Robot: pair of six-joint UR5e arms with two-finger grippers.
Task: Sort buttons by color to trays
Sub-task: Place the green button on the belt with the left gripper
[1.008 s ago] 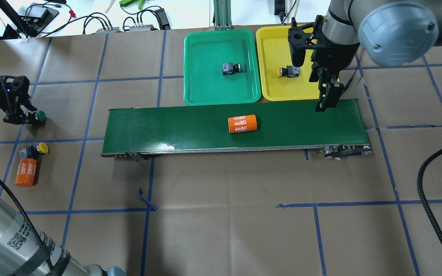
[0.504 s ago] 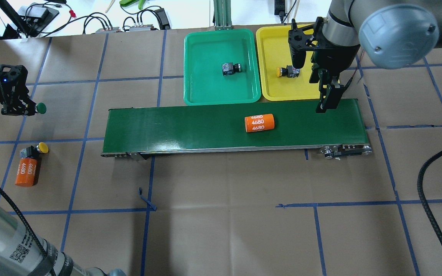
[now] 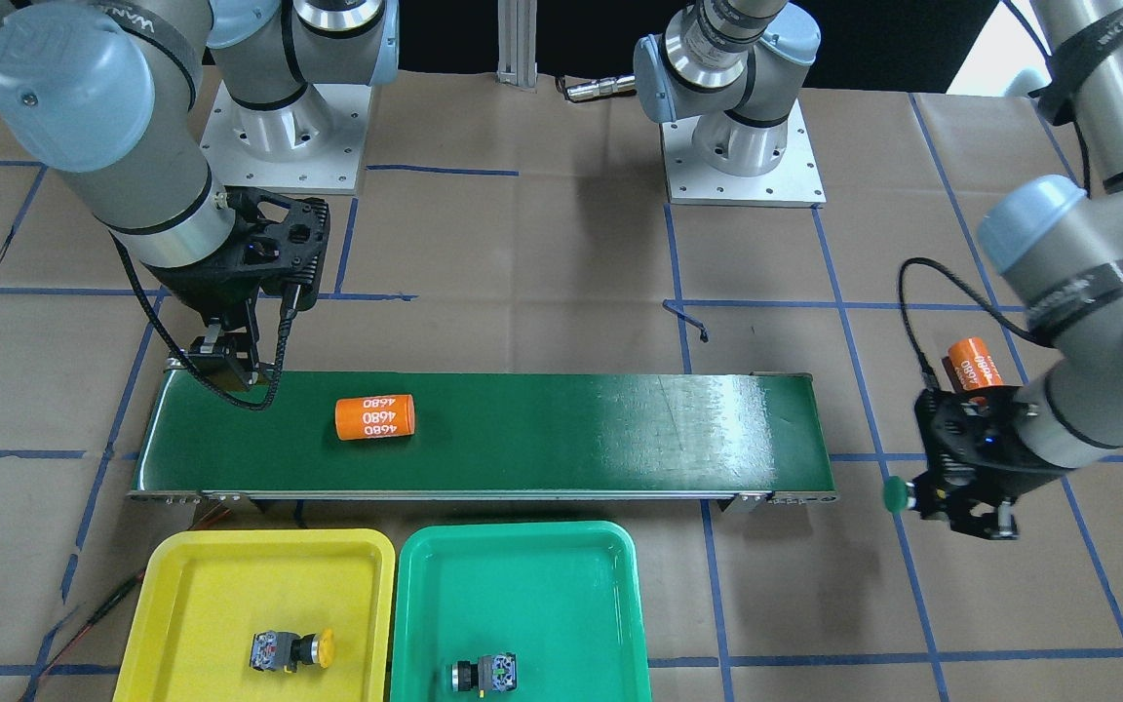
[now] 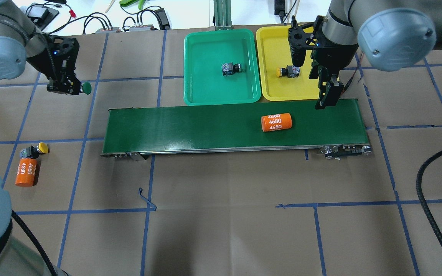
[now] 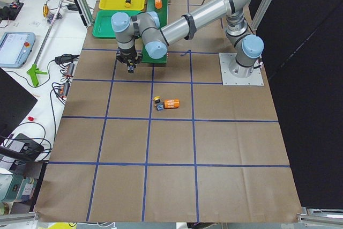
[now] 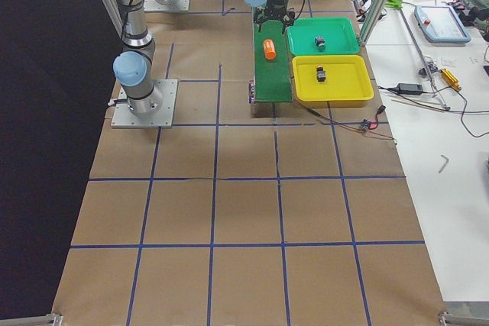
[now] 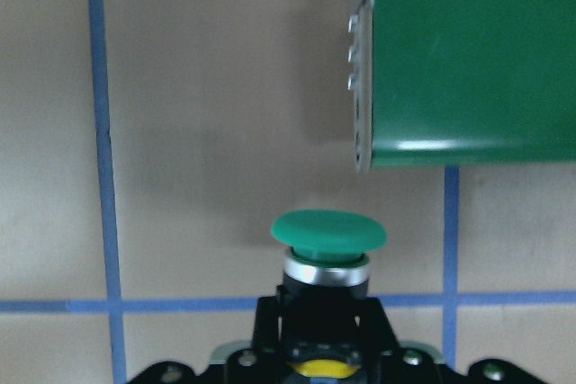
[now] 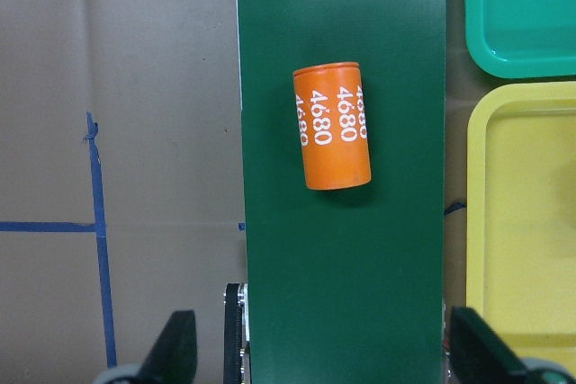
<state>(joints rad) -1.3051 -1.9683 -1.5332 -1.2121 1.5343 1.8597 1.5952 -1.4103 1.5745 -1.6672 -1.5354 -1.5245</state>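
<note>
- The brown table (image 4: 225, 214) carries everything; both sets of my fingers hang over it.
- The green belt (image 4: 190, 126) comes next. One end lies right under my right gripper (image 4: 326, 100), and the other end sits just ahead of my left gripper (image 4: 71, 88) and off to one side.
- The green tray (image 4: 205, 90) and the yellow tray (image 4: 272, 86) sit side by side, just beyond the belt's far edge. The yellow one is just beside the right fingers, the green one further along.
- Right gripper: the fingers (image 8: 175, 352) are spread wide above the belt with nothing between them.
- Left gripper: the fingers are clamped on the black body of a green button (image 7: 328, 231), cap pointing away from the wrist. It is held over the table, off the end of the belt.
- An orange can (image 8: 333, 126) marked 4680 lies on its side on the belt, straight ahead of the spread right fingers.
- A second orange can (image 4: 26, 172) lies on the table, well apart from the left fingers.
- A loose yellow button (image 4: 38, 148) lies right against that second can's end — also well away from the left fingers.
- A yellow button (image 4: 287, 71) lies on its side in the yellow tray, near the right fingers.
- A second green button (image 4: 231, 68) lies on its side around the middle of the green tray, apart from both sets of fingers.
</note>
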